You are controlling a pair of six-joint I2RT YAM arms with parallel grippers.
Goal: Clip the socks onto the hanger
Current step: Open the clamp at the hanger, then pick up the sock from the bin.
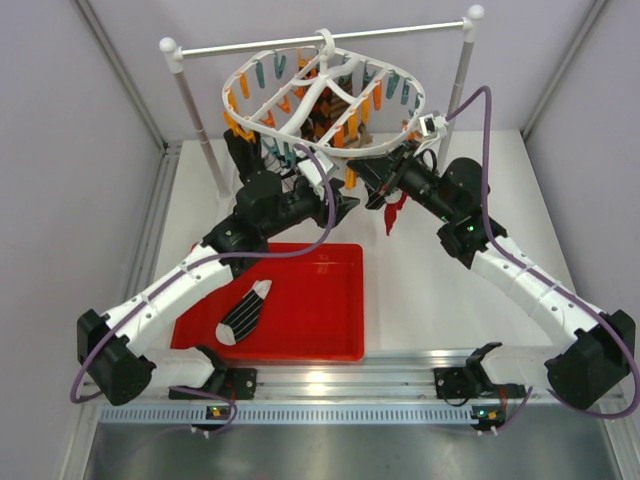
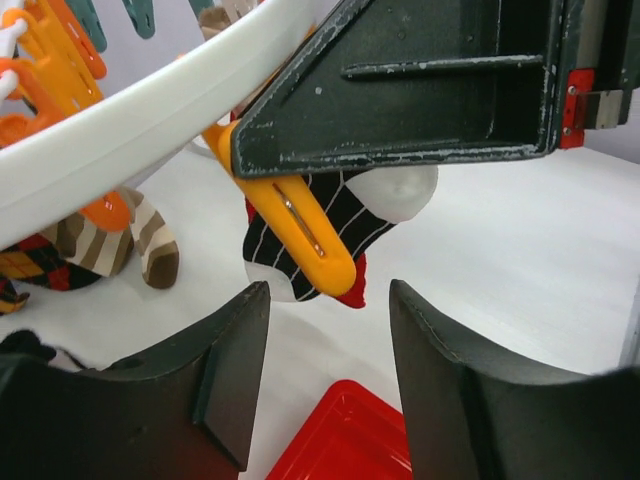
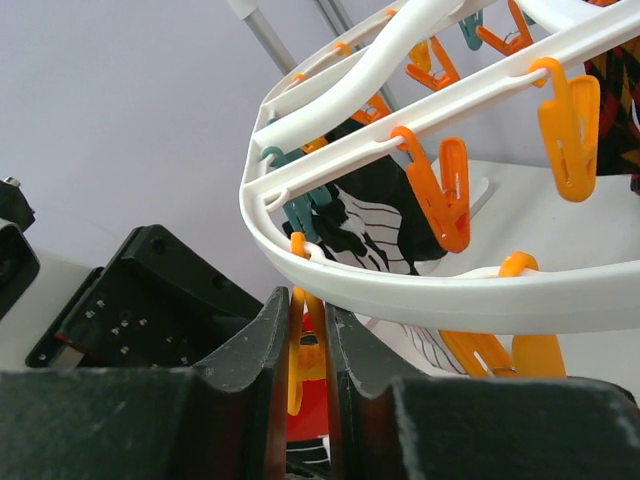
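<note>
- The red tray (image 1: 330,330) lies on the table (image 1: 430,280) just past the arm bases. A loose striped sock (image 1: 245,312), black with a white toe, lies flat in it.
- The left claw (image 2: 330,340) stands with its fingers apart and nothing between them, just under the near rim of the hanger (image 1: 320,100).
- The right claw (image 3: 308,320) has its fingers pressed together on an orange clip (image 3: 298,360) that dangles from that same rim.
- A hanging striped sock (image 2: 340,215) dangles at the clip, right above the left claw's gap, and a dark red sock (image 1: 395,212) hangs close by.
- A brown striped sock (image 2: 130,240) hangs further in, under the frame.
- The hanger hooks onto the white rod (image 1: 400,28) at the table's far end, ringed with orange and teal clips.
</note>
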